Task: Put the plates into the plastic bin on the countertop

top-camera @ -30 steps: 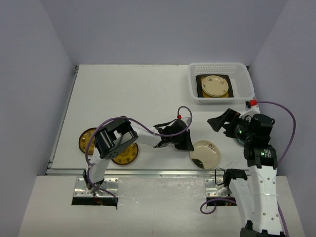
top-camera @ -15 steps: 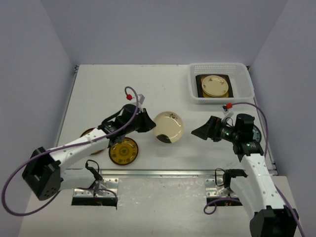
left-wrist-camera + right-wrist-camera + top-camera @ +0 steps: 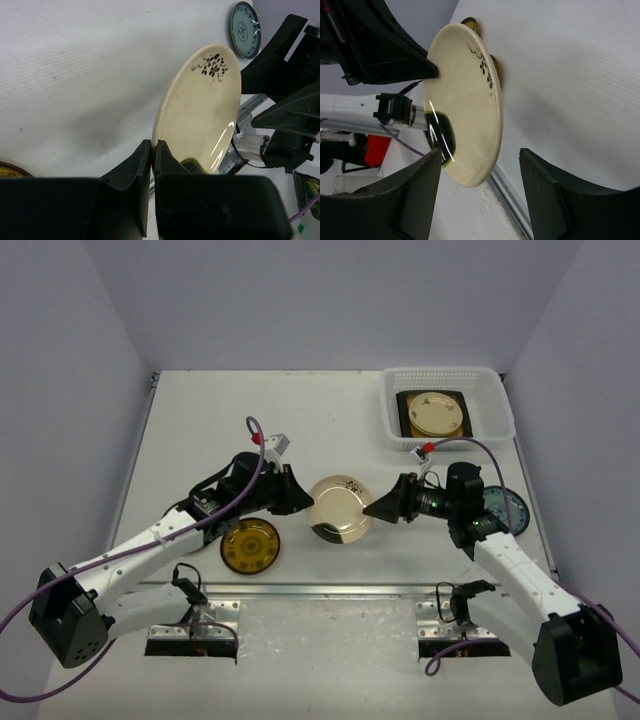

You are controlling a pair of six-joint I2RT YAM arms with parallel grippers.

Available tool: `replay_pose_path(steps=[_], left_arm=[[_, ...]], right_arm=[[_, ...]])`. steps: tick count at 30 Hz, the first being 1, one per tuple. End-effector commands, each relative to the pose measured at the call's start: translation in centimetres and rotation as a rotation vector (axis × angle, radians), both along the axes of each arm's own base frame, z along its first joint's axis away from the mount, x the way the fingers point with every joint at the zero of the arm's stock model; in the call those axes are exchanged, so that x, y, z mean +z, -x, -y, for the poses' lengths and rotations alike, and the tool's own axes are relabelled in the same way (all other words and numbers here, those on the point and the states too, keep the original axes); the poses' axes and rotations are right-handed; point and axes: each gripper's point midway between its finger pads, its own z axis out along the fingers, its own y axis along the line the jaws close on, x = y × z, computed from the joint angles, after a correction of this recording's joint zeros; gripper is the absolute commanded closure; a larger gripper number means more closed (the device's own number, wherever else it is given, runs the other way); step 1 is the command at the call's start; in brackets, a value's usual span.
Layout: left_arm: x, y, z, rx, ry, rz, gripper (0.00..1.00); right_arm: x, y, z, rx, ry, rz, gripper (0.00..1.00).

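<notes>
Overhead view looks down on the countertop [image 3: 250, 420]; both wrist views closely face the cream plate [image 3: 200, 110] from opposite sides.

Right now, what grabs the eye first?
The cream plate is pinched at its rim by the left gripper, tilted above mid-table. The right gripper gapes open just right of it, and the plastic bin at far right already holds two stacked plates.

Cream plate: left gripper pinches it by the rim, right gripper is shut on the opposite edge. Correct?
Not quite. The right gripper is open: the right wrist view shows its fingers spread wide, not shut on the cream plate. The left gripper does pinch the rim.
</notes>
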Motion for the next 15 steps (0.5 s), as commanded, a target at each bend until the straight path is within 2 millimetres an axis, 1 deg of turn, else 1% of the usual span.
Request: replay_pose_path(steps=[1, 3, 4, 5, 6, 7, 8, 9, 11, 12, 14, 15], left_arm=[[3.2, -0.3, 1.4, -0.049, 0.092, 0.06, 1.0], [3.4, -0.3, 1.5, -0.052, 0.098, 0.064, 1.0], [3.4, -0.3, 1.5, -0.052, 0.098, 0.065, 1.0], [3.5, -0.4, 1.5, -0.05, 0.097, 0.067, 1.0], [3.6, -0.4, 1.4, -0.049, 0.094, 0.068, 1.0], [3.7, -0.4, 1.4, -0.048, 0.093, 0.072, 1.0], [4.0, -0.6, 1.3, -0.04, 0.09, 0.079, 1.0], [4.2, -0.7, 1.1, -0.029, 0.083, 0.088, 1.0], [4.9, -1.0, 0.5, -0.002, 0.07, 0.11, 0.98], [5.3, -1.5, -0.5, 0.049, 0.038, 0.125, 0.82], [6.0, -2.3, -2.9, 0.168, -0.032, 0.152, 0.2], [6.2, -2.6, -4.6, 0.24, -0.084, 0.165, 0.0]], right_arm=[[1.1, -0.9, -1.0, 0.01, -0.033, 0.058, 0.49], [0.9, -1.0, -1.2, 0.012, -0.038, 0.051, 0.6], [0.9, -1.0, -1.2, 0.008, -0.039, 0.05, 0.68], [0.9, -1.1, -1.2, 0.002, -0.043, 0.047, 0.79], [0.9, -1.2, -1.2, -0.006, -0.046, 0.047, 0.88], [1.0, -1.3, -1.2, -0.011, -0.048, 0.049, 0.95], [1.2, -1.4, -1.2, -0.02, -0.048, 0.054, 0.98], [1.3, -1.6, -1.1, -0.031, -0.048, 0.058, 1.0], [1.5, -2.0, -1.0, -0.051, -0.045, 0.056, 1.0], [1.3, -3.0, -0.5, -0.112, -0.023, 0.05, 1.0], [1.2, -4.7, 0.9, -0.219, 0.013, 0.024, 1.0], [1.4, -5.6, 1.8, -0.275, 0.013, 0.002, 1.0]])
